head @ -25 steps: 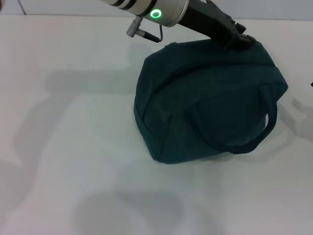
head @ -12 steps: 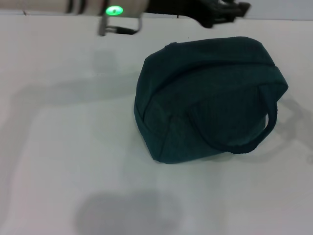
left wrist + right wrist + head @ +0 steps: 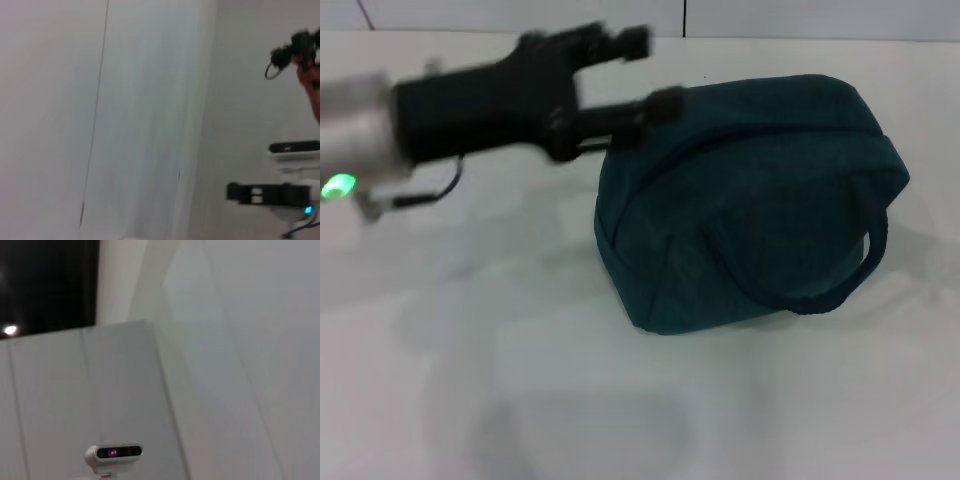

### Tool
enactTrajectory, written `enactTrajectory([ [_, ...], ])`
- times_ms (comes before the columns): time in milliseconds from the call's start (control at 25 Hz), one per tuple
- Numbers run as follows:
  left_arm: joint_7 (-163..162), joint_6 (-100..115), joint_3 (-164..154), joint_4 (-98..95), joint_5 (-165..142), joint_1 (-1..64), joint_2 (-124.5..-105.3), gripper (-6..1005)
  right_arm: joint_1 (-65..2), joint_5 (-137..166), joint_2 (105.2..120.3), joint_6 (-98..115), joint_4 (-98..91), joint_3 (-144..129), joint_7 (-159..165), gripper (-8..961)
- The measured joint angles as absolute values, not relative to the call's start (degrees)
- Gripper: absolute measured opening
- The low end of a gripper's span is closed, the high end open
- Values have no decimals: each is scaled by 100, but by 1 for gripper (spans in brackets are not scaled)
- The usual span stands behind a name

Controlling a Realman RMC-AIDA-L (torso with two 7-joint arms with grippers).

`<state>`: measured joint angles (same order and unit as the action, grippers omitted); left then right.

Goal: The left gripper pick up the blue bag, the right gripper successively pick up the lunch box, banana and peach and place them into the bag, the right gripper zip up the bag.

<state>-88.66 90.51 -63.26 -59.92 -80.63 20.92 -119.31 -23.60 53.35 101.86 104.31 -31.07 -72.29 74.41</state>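
On the white table (image 3: 470,400), right of centre in my head view, I have the blue bag (image 3: 750,200) sitting on its base, closed, its dark teal top seam running across the upper face. One loop handle (image 3: 865,260) hangs down the near right side, curving from the bag's right edge toward its lower front. I see no lunch box, banana or peach; only the bag's outside shows.

Just beside the bag's upper left corner I find the left gripper (image 3: 648,72), reaching in from the left with its two black fingers pointing toward the bag. Its jaws stand apart: one finger (image 3: 620,40) lies toward the table's far edge, the other (image 3: 645,108) ends right at the bag's top corner, though motion blur keeps me from saying whether it touches the fabric. Nothing sits between the fingers. Behind them I follow the black arm to the silver wrist with its green light (image 3: 337,186) at the left edge.

My left wrist camera shows only pale wall panels and some black equipment far off; the right wrist camera shows a pale wall and a small camera unit. I cannot see the right gripper in any view.
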Motion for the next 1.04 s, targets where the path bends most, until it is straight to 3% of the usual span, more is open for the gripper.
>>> enactTrajectory([
  [240,-8140,9613,-6158,-5126,-7925,1903,-11931,829,-2876,6491,10336,10073,-3582,-7226,7672,701],
  [440,-7763,9647,-6151,-4635,-7941,1924,-11926,832,-3013,6911,10480,9916,-3770,-7179,7689,863],
  [1040,-7237,9615,-6026,-4075,-7981,1962,-11924,840,-3057,7814,10809,9855,-4038,-6921,7632,859],
])
